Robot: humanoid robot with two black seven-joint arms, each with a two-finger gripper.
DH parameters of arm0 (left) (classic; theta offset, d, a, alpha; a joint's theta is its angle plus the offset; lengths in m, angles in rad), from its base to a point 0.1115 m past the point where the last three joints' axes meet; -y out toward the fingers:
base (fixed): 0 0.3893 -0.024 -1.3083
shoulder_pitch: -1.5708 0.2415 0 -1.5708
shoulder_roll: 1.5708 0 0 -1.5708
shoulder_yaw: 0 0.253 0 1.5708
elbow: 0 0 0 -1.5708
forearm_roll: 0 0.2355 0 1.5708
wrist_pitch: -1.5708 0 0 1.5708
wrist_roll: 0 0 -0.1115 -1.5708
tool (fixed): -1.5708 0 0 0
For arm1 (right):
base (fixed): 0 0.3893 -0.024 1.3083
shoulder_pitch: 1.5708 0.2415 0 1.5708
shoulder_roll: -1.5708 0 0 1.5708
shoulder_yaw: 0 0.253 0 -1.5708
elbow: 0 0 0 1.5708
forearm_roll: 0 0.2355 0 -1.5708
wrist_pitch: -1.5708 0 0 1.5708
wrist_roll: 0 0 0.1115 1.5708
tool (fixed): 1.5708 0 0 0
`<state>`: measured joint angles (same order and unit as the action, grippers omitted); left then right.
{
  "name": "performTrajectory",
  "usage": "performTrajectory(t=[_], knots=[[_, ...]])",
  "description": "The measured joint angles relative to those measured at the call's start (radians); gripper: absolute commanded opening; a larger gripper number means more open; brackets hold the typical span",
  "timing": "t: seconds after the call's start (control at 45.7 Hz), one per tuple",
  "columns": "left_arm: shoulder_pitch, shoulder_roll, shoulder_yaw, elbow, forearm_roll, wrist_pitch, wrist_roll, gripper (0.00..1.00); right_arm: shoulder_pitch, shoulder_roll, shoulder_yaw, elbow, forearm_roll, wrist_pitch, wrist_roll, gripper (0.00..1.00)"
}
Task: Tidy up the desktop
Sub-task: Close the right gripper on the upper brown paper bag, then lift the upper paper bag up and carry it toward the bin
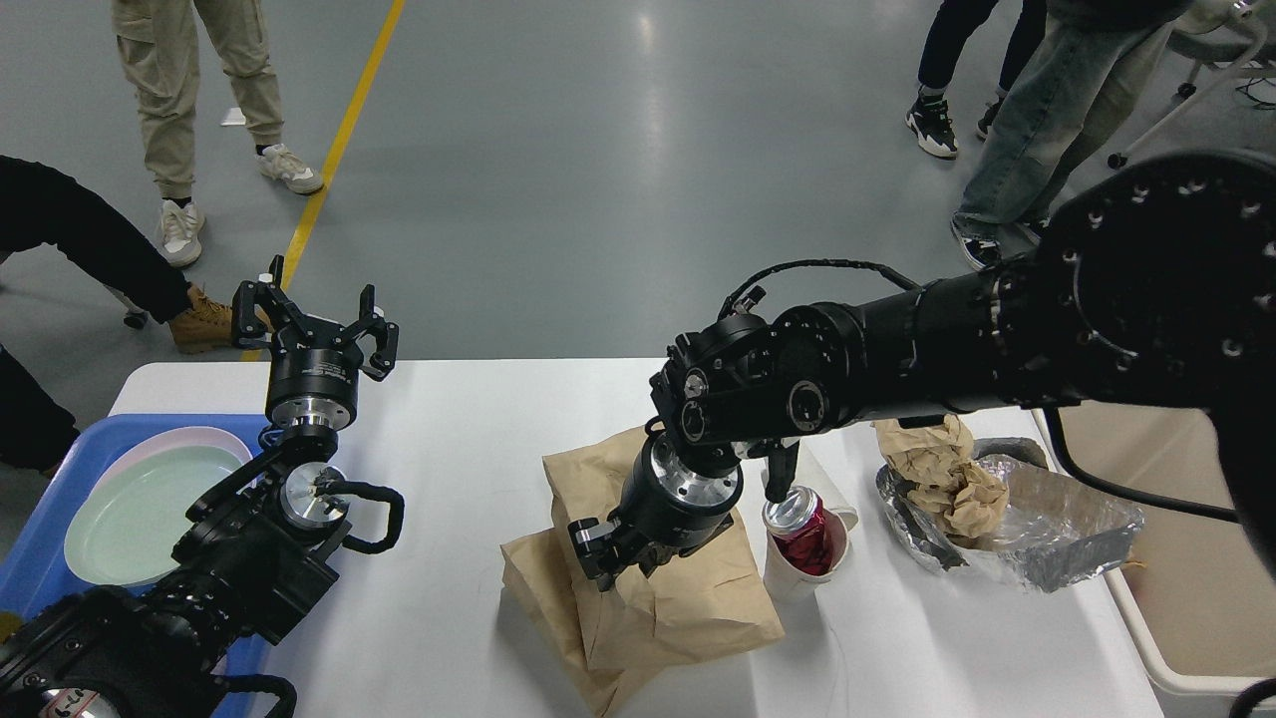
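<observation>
Our right gripper (598, 554) presses into the upper of two crumpled brown paper bags (653, 608) near the front edge of the large white desktop (469, 439) spread below us; whether its jaws grip, we cannot tell. Our left gripper (317, 321) hovers spread wide above the desk's far left corner.

On the desk (449, 449):
- 2 brown paper bags (658, 608), crumpled, near the front edge.
- 1 white cup (802, 573) just right of the bags, with 1 red can (802, 529) standing in it.
- 1 foil tray (1047, 529) by the right edge, with 1 wad of brown paper (937, 469) on it.
- 1 blue tray (30, 558) at the left edge, with 2 stacked plates: 1 green (130, 519), 1 pink (179, 439) beneath.

Grippers: 2, left (317, 324) and right (603, 553).

Beyond the desk, legs and feet suggest 4 people; exact count uncertain.
</observation>
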<state>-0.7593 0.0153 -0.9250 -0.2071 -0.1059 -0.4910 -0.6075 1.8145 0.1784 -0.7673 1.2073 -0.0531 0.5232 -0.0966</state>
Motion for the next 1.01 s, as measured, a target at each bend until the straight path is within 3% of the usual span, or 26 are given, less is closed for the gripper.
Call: performTrajectory(t=[0.503, 1.007], knots=[[0.0, 0.0, 0.0, 0.0, 0.0, 0.0, 0.0, 0.96, 0.196, -0.018, 0.025, 0.003, 0.03, 0.12, 0.0, 0.0], [0.0, 0.0, 0.0, 0.0, 0.0, 0.0, 0.0, 0.96, 0.627, -0.214, -0.046, 0.002, 0.049, 0.425, 0.002, 0.0]])
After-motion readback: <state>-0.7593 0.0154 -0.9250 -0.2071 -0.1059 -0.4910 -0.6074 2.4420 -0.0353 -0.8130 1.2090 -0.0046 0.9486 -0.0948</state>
